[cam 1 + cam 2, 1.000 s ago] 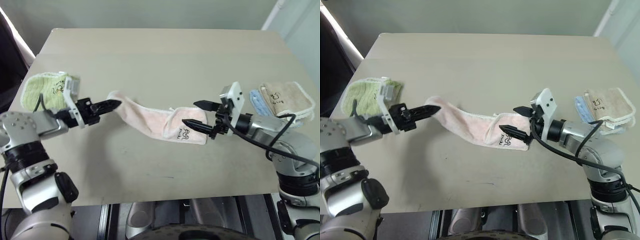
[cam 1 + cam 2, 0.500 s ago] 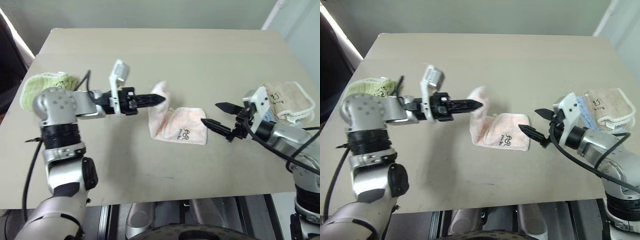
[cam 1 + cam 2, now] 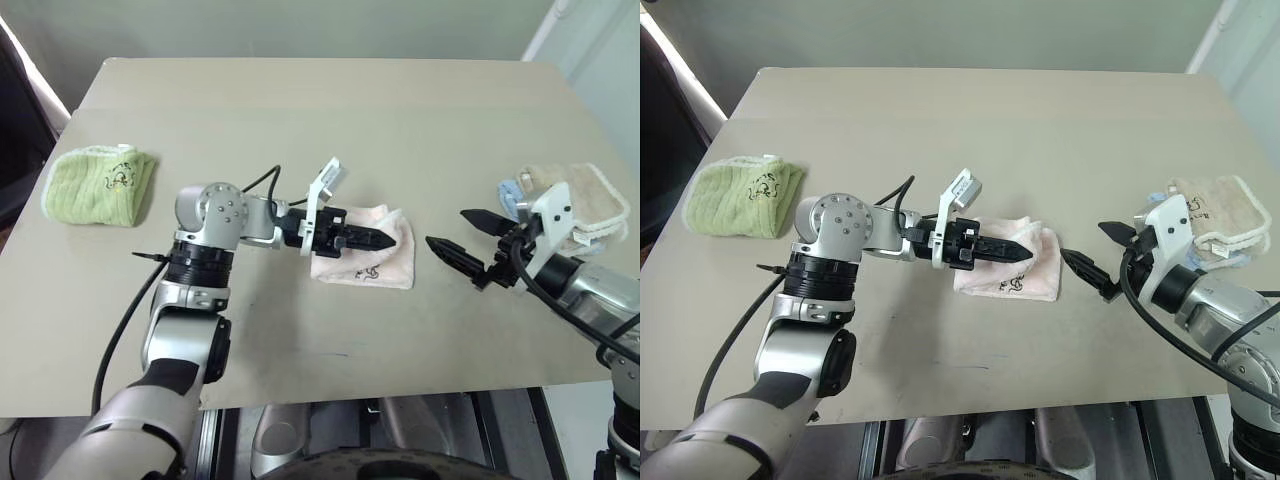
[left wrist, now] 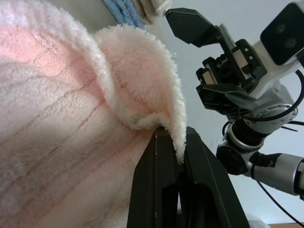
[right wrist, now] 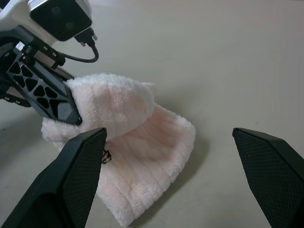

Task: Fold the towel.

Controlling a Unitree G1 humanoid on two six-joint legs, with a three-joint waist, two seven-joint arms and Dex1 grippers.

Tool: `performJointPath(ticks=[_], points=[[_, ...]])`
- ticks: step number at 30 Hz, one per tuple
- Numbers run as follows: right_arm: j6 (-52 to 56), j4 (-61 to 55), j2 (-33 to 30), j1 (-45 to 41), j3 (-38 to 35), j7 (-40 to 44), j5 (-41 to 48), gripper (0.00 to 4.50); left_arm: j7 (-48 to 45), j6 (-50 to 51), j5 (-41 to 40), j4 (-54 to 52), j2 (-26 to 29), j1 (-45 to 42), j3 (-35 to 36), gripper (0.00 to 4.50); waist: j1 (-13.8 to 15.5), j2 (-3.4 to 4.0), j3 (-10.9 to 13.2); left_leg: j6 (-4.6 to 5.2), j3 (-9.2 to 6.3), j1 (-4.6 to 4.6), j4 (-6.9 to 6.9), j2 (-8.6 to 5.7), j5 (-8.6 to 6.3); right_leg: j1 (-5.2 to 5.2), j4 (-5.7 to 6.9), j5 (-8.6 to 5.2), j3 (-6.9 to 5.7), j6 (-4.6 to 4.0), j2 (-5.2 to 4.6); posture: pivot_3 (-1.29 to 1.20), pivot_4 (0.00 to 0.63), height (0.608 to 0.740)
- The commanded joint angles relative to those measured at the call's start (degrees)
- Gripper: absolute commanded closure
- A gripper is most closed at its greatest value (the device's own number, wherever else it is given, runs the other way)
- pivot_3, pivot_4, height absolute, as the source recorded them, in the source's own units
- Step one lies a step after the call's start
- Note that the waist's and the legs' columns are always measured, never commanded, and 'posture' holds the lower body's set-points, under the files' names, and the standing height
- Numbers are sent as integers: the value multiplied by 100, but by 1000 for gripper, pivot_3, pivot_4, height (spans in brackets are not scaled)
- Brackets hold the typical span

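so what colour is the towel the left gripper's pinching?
Pale pink ribbed terry towel; clearest in the right wrist view.

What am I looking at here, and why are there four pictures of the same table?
It is a two-armed humanoid robot folding a pink towel on a beige table. Two pictures come from cameras in its head, looking down over its arms. The other two come from cameras on its wrists, looking along its fingers. The left gripper is shut on a towel edge, held over the rest of the towel. The right gripper is open, beside the towel, holding nothing. A green towel lies at the left edge, and cream and blue towels at the right.
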Motion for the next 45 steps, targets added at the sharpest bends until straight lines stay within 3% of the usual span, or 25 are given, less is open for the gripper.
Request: performJointPath(ticks=[1, 9, 16, 35, 38, 43, 45], points=[[-34, -233, -91, -23, -187, -110, 140, 0, -225, -127, 39, -33, 34, -146, -31, 4460, 4, 0, 0, 2, 0, 0, 0, -1, 0, 1, -2, 0, 0, 3, 0, 0, 150, 703], [-64, -223, -143, -10, -173, -172, 219, 0, -348, -157, 134, -15, 40, -158, -62, 4460, 14, 0, 0, 6, -1, -2, 0, -2, 1, 7, -15, 2, 1, 10, 0, 0, 150, 703], [-52, -419, -141, 213, -274, -419, 287, 0, -617, -862, 673, 164, -154, -79, -605, 4460, 47, -1, 1, 17, -1, -3, 3, -5, -4, 10, -18, 3, 5, 19, -2, 0, 150, 703], [-88, -413, -205, 233, -261, -513, 395, 0, -816, -893, 883, 195, -188, -90, -600, 4460, 46, 0, 1, 33, 0, -2, 3, -6, -13, 11, -19, 4, 5, 23, -2, 0, 150, 703], [-138, -204, -308, -36, -48, -417, 246, 0, -1081, -1056, 681, -290, -134, 86, -514, 3782, 36, 0, 1, 33, 0, -2, 3, -6, -13, 11, -19, 4, 6, 24, -2, 0, 150, 703], [-154, -137, -367, -103, 0, -394, 227, 0, -1192, -1179, 685, -542, -91, 162, -556, 2039, 41, 0, 1, 34, 0, -2, 3, -6, -13, 11, -19, 5, 6, 26, -2, 0, 150, 703], [-157, -136, -377, -114, 12, -399, 240, 0, -1255, -1084, 614, -577, -67, 149, -562, 2039, 42, 0, 1, 36, 0, -3, 3, -6, -14, 11, -20, 5, 7, 28, -2, 0, 150, 703]])
